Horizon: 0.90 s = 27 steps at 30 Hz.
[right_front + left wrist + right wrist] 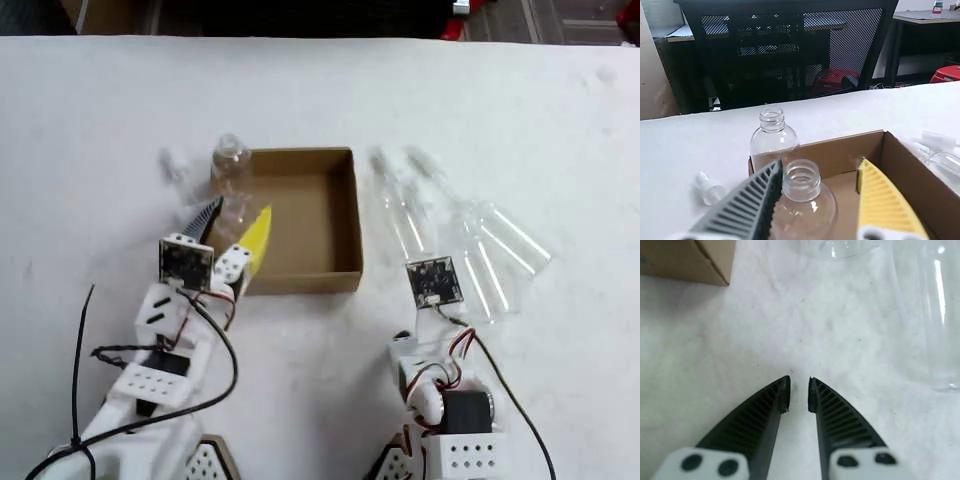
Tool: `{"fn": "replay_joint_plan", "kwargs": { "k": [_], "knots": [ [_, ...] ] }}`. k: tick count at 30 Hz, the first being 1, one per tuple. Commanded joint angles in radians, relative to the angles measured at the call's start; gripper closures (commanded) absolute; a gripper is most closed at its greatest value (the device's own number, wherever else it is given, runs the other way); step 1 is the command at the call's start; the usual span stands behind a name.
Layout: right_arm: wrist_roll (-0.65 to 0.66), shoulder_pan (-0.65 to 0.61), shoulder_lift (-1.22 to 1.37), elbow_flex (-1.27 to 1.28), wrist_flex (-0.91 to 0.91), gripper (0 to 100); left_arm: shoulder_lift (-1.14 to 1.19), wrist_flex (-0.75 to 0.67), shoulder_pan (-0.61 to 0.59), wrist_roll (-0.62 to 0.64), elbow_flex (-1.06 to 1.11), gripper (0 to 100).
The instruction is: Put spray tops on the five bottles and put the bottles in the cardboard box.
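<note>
Cardboard box [300, 283]: sits open-topped on the white table [100, 100], between the two arms, with its floor showing.
Left claw [819, 165]: hangs at the box's left wall, spread wide. The grey finger [757, 200] rests against a clear bottle, and the yellow finger [885, 205] stands apart from it, over the inside of the box.
Bottle in the claw [801, 182]: upright, neck open with no top on it, right at the box's left wall. I cannot tell which side of that wall it stands on.
Second bottle [230, 160]: upright and topless, just inside the box's far left corner.
Spray top [172, 165]: lies loose on the table, left of the box and near the second bottle.
Lying bottles [490, 255]: clear ones on their sides in a cluster to the right of the box. Their count and whether they carry tops are hard to make out.
Right claw [799, 390]: low over the table off the box's near right corner, beside the lying bottles. The black fingers [767, 410] are drawn almost together with a thin slit at the tips and nothing between them.
Mesh chair [790, 50]: black, beyond the table's far edge behind the box.
</note>
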Motion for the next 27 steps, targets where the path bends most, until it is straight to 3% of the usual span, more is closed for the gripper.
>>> {"fn": "replay_joint_plan", "kwargs": {
  "k": [1,15,18,24,27],
  "knots": [
    [-0.005,-0.001,-0.001,0.009,0.004,95.4,-0.027,0.011,-0.007,0.049,0.0,77],
    [-0.005,-0.002,-0.001,0.009,0.004,95.2,-0.127,0.06,-0.005,0.106,-0.026,77],
    [-0.005,-0.002,-0.001,0.009,0.004,95.2,-0.283,0.238,-0.005,0.109,-0.049,77],
    [-0.005,-0.002,-0.001,0.009,0.004,95.2,-0.717,0.822,-0.005,0.11,-0.195,77],
    [-0.005,-0.002,-0.001,0.009,0.004,95.3,-0.935,1.005,-0.005,0.109,-0.222,77]
  ]
}}
